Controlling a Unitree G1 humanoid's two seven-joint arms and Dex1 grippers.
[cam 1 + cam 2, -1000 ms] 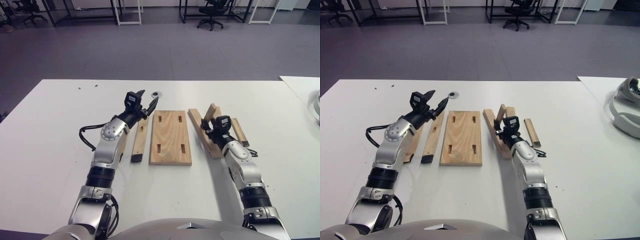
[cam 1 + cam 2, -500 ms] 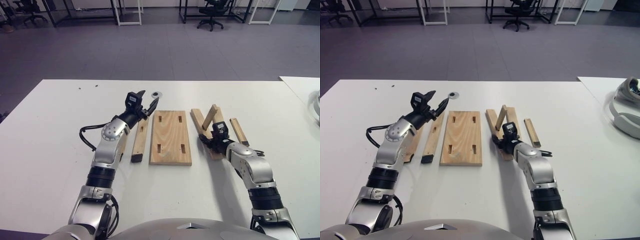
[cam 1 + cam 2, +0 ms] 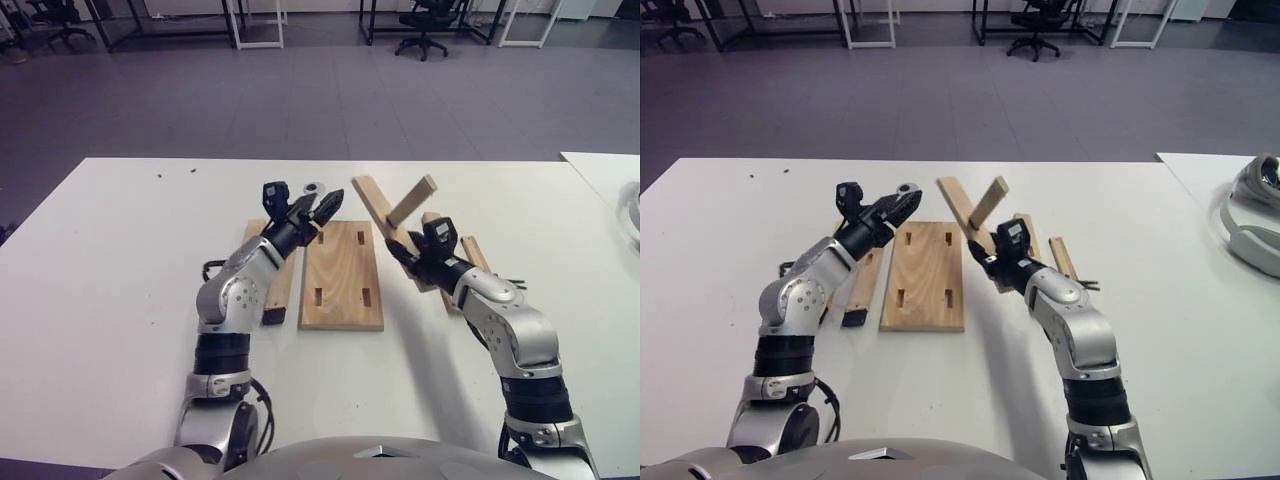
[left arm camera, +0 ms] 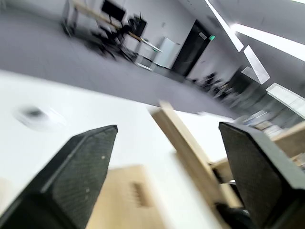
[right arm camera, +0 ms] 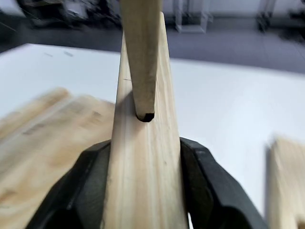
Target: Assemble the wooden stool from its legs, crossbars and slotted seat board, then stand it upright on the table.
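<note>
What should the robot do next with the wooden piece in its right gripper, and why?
Probably carry the leg left, over the seat board. The right gripper is shut on it, tilted off the table with a crossbar stuck in it, and the board's slots are unfilled. The open left gripper hovers near the board's far end, ready to help.

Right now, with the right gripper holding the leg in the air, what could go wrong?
1. The right gripper clamps the leg near its lower end, so the long upper part may twist in the grip.
2. The crossbar is held only by one end in the leg and may drop out.
3. The open left gripper hovers close to the leg's raised end, by the seat board's far end; they may collide.
</note>
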